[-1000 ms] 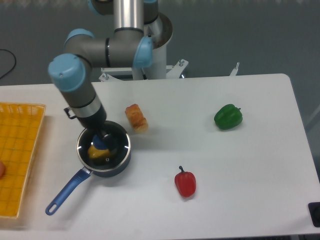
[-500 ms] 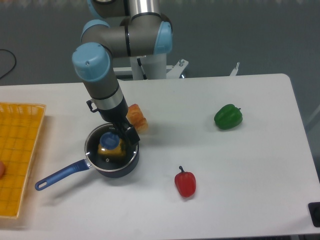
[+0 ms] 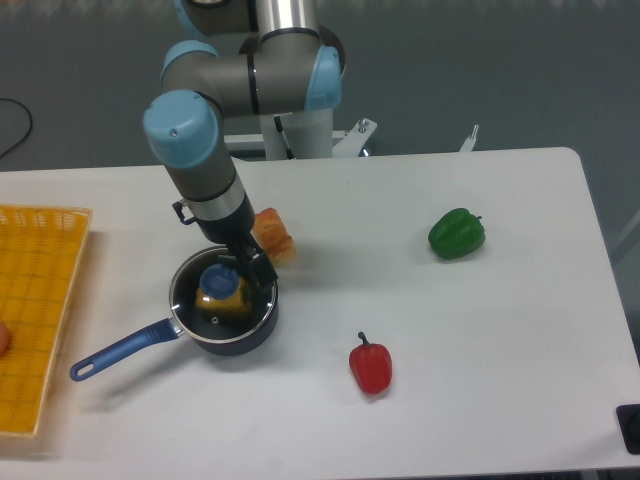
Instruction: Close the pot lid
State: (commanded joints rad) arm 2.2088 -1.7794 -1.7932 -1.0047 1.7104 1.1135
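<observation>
The dark pot (image 3: 240,333) stands left of the table's middle, its long blue handle (image 3: 120,350) pointing down-left. The glass lid (image 3: 205,310) lies flat on the pot's rim, with its blue knob (image 3: 218,277) at the centre. Through the glass a yellow item (image 3: 225,300) shows inside the pot. My gripper (image 3: 250,266) hangs over the pot's upper right edge, just right of the knob. Its dark fingers (image 3: 262,278) stand apart from the knob and hold nothing.
A brown bread piece (image 3: 272,235) lies right behind the pot, close to my gripper. A red pepper (image 3: 371,366) sits at the front centre and a green pepper (image 3: 457,232) at the right. A yellow basket (image 3: 30,310) fills the left edge.
A second ago my gripper was down on the knob; the pot then slid right and its handle swung left. Since half a second ago the arm has hardly moved, and the knob already showed free then.
</observation>
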